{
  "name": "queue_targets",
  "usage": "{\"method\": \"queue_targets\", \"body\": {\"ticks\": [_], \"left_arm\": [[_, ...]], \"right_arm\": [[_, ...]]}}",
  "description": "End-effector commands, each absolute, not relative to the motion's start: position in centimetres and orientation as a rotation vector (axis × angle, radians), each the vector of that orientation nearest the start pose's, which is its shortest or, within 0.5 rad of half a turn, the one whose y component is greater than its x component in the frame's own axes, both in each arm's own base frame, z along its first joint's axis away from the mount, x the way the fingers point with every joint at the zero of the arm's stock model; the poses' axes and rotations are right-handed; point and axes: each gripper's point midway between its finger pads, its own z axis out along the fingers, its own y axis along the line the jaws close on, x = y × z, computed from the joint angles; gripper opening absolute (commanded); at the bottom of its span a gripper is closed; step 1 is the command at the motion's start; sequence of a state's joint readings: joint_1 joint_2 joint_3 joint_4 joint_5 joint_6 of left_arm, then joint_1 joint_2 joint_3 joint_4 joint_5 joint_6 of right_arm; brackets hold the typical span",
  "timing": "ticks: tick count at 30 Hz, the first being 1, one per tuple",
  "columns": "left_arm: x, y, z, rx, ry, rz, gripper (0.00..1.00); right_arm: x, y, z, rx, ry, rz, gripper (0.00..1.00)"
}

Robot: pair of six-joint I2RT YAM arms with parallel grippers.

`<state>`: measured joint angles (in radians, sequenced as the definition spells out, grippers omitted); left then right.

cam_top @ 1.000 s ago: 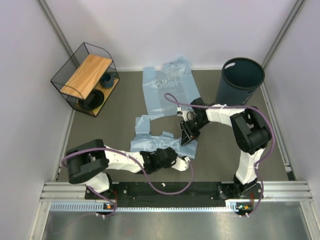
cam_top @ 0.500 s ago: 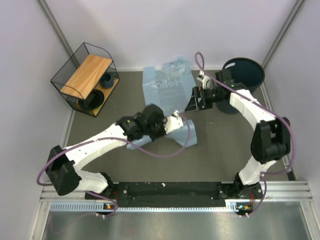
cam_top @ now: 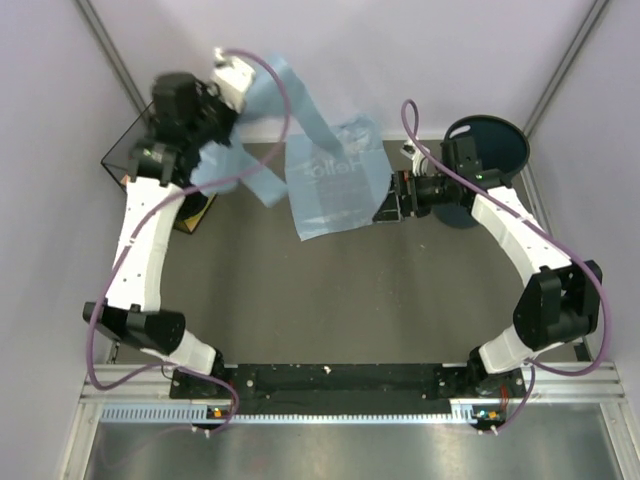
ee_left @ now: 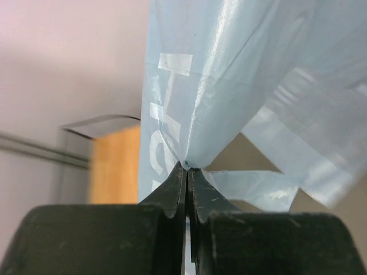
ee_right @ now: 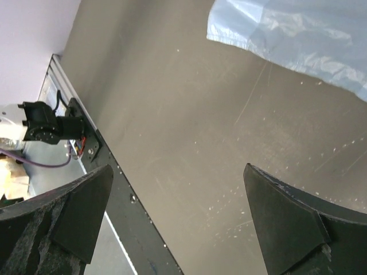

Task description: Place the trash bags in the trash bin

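Trash bags of thin, pale-blue, see-through film occupy the far half of the table (cam_top: pixel 330 290). The raised bag (cam_top: pixel 300 110) hangs in the air at the far left, stretched and creased, its loose strips trailing down over the wire basket (cam_top: pixel 118 160). The flat bag (cam_top: pixel 335 190) lies spread at the far centre, white lettering showing through it. The left gripper (ee_left: pixel 186 172) has its fingers pressed together on a pinched fold of the raised bag, glossy and wrinkled in the left wrist view, with the basket's wooden panel (ee_left: pixel 114 166) behind. The right gripper (ee_right: pixel 178 171), fingers wide apart and holding nothing, is held well above the table by the flat bag's right edge, just beside the dark blue-grey trash bin (cam_top: pixel 495 145) at the far right.
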<state>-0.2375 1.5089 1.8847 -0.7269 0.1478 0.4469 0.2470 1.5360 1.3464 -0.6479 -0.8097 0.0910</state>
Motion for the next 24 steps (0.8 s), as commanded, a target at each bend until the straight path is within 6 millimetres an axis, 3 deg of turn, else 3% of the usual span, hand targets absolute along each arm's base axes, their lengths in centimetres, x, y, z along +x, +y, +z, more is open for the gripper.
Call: {"method": "queue_targets", "body": {"ticks": [1, 4, 7, 10, 11, 13, 14, 16, 22, 24], "left_arm": [[45.5, -4.2, 51.4, 0.523, 1.502, 0.276, 0.0], [47.1, 0.0, 54.6, 0.449, 1.394, 0.472, 0.0], [48.9, 3.3, 54.2, 0.434, 1.378, 0.631, 0.0], [51.1, 5.2, 50.6, 0.475, 1.462, 0.73, 0.0], [52.1, 6.6, 48.1, 0.48, 1.525, 0.754, 0.0], [52.9, 7.5, 45.1, 0.499, 1.602, 0.776, 0.0], [53.6, 8.2, 42.2, 0.514, 1.664, 0.775, 0.0], [54.4, 9.0, 38.8, 0.501, 1.747, 0.748, 0.0], [55.9, 13.0, 31.1, 0.437, 1.955, 0.72, 0.0], [55.8, 14.0, 29.9, 0.416, 1.993, 0.748, 0.0]], "right_arm": [[31.2, 21.5, 22.4, -0.579, 2.263, 1.152, 0.99], [31.0, 21.4, 22.0, -0.58, 2.272, 1.16, 0.99], [30.8, 21.4, 21.6, -0.587, 2.277, 1.16, 0.99], [30.7, 21.2, 21.2, -0.587, 2.286, 1.155, 0.99], [30.6, 21.3, 21.0, -0.59, 2.289, 1.156, 0.99], [30.6, 21.2, 20.8, -0.589, 2.293, 1.155, 0.99], [30.5, 21.2, 20.7, -0.592, 2.294, 1.154, 0.99], [30.5, 21.2, 20.7, -0.596, 2.293, 1.152, 0.99], [30.0, 21.1, 20.0, -0.602, 2.305, 1.154, 0.99], [30.0, 21.0, 19.8, -0.597, 2.313, 1.155, 0.99]]}}
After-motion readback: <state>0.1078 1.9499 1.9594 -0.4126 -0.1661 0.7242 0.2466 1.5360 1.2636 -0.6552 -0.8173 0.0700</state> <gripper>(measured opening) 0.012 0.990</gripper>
